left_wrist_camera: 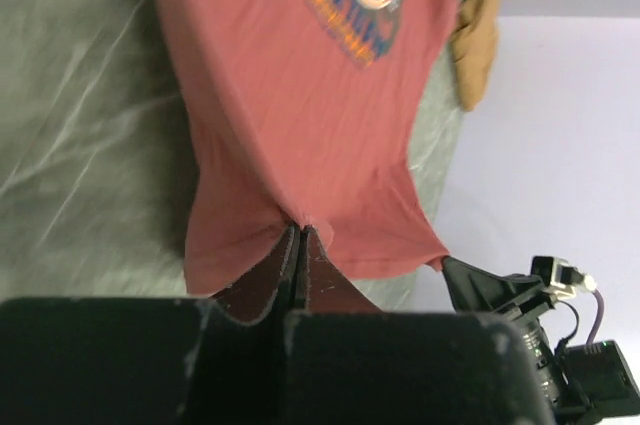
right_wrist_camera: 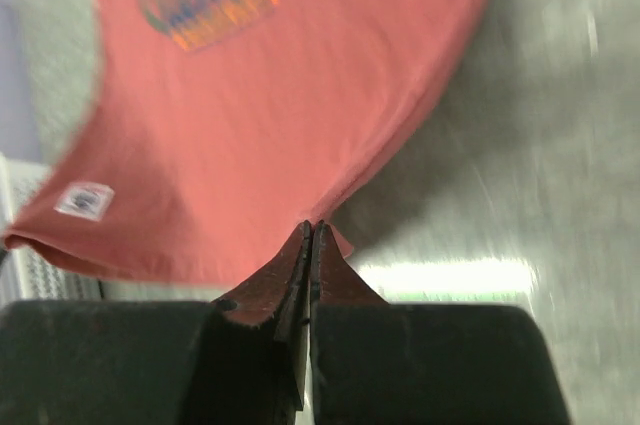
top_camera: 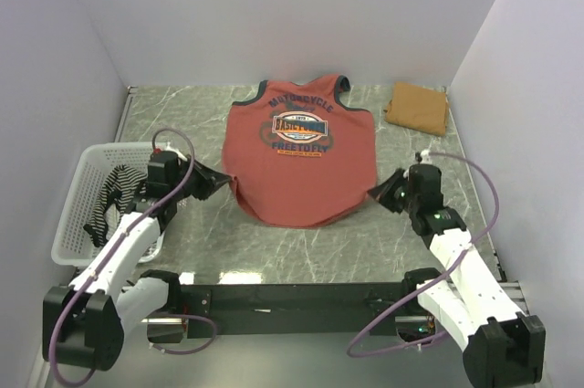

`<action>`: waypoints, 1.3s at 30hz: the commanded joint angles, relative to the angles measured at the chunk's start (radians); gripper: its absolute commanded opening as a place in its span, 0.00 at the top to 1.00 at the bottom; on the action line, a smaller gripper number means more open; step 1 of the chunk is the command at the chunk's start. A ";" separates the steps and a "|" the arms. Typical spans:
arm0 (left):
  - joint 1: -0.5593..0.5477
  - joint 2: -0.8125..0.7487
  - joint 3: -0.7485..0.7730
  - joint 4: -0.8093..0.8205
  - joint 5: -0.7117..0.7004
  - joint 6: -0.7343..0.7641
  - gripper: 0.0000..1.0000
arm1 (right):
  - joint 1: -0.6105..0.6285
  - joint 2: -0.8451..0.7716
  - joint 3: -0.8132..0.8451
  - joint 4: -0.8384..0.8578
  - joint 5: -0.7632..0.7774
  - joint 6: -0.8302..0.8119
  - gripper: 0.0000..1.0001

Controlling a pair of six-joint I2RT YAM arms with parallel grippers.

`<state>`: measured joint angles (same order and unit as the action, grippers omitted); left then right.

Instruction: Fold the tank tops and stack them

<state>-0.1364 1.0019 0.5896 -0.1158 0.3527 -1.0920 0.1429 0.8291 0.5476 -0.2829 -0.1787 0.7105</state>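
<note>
the rust-red cloth tank top with dark trim lies partly on the middle of the grey marbled table, its hem end held up by both grippers, its neck toward 12 o'clock. the left gripper is pinched tight on the hem corner at 8 o'clock. the right gripper is pinched on the corner at 4 o'clock. the chest print reads "motorcycle" and "freetofly". a small white label is not readable. the folded tan-brown top lies at 1 o'clock. the black-and-white striped top lies in the white mesh basket at 9 o'clock.

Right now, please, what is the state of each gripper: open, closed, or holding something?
Left gripper: closed on the hem of the rust-red tank top.
Right gripper: closed on the same top's hem, at the other corner.
</note>
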 commanded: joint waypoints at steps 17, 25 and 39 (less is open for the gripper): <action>-0.062 -0.295 0.052 -0.590 -0.202 0.082 0.99 | -0.164 -0.248 0.020 -0.672 -0.009 0.032 1.00; -0.060 -0.344 0.065 -0.680 -0.216 0.130 0.99 | -0.287 -0.217 0.141 -0.786 -0.002 -0.043 1.00; -0.060 -0.442 0.006 -0.736 -0.140 0.179 0.59 | -0.328 -0.176 0.173 -0.843 -0.021 -0.063 0.51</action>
<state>-0.1955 0.5892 0.6037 -0.8417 0.1764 -0.9375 -0.1795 0.6418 0.7071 -1.1168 -0.1883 0.6598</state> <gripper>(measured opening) 0.381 0.433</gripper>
